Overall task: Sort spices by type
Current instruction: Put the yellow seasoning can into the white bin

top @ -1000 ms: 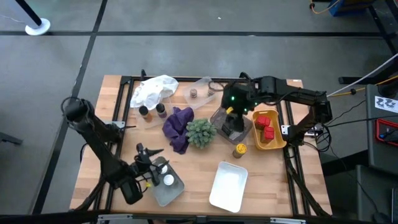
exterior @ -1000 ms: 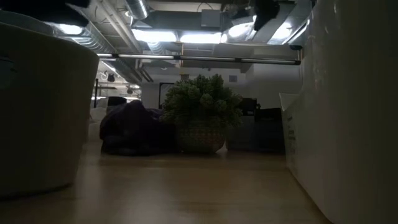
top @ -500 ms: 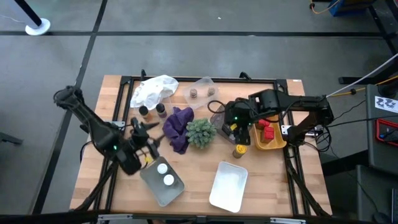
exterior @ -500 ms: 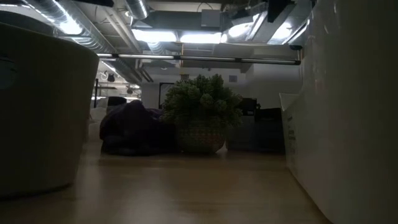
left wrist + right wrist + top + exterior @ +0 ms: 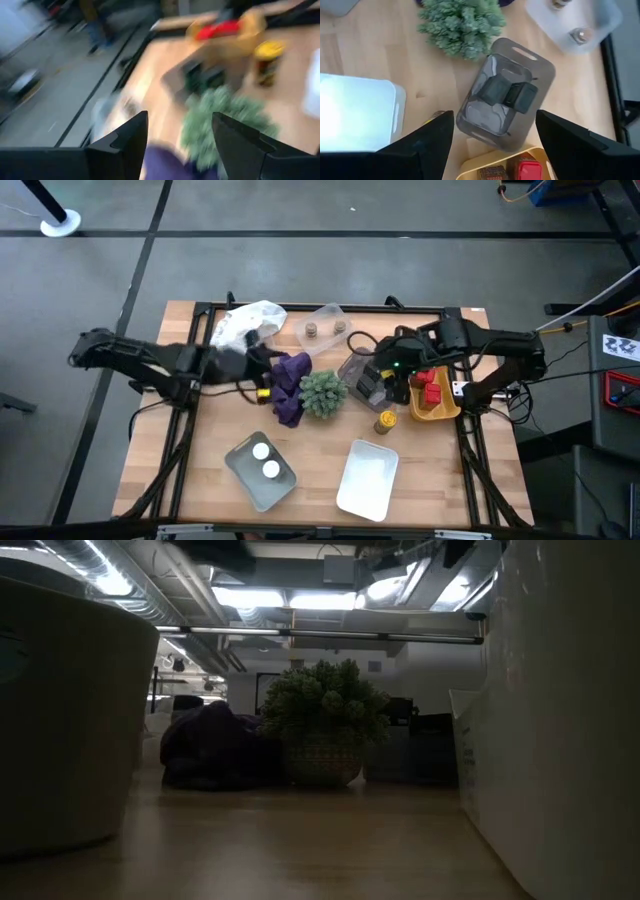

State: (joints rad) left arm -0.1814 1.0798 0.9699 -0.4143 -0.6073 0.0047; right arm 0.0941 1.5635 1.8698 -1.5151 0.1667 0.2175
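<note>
My left gripper [image 5: 262, 370] [image 5: 180, 150] hangs open and empty at the purple cloth's [image 5: 288, 385] far-left side; the arm hides the brown-capped jars there. My right gripper [image 5: 383, 373] [image 5: 495, 150] is open above the grey bin [image 5: 352, 368] [image 5: 540, 65], which holds dark green tins [image 5: 507, 95]. Two white-capped jars [image 5: 265, 461] stand in the grey tray [image 5: 240, 480]. Red tins [image 5: 428, 385] lie in the yellow tray [image 5: 445, 408]. A yellow jar [image 5: 385, 421] stands on the wood. Two small jars [image 5: 325, 328] sit in a clear container.
The spiky plant [image 5: 322, 392] [image 5: 325, 720] stands mid-table between the cloth and the grey bin. A white tray [image 5: 368, 478] sits near the near edge, and a white crumpled bag [image 5: 245, 325] lies at the far left. Bare wood shows at the near-left corner.
My left gripper has risen off the grey tray, where two white-capped jars now show, and swung fast toward the far edge to the purple cloth. My right gripper has drifted a little toward the table's right, staying over the grey bin.
</note>
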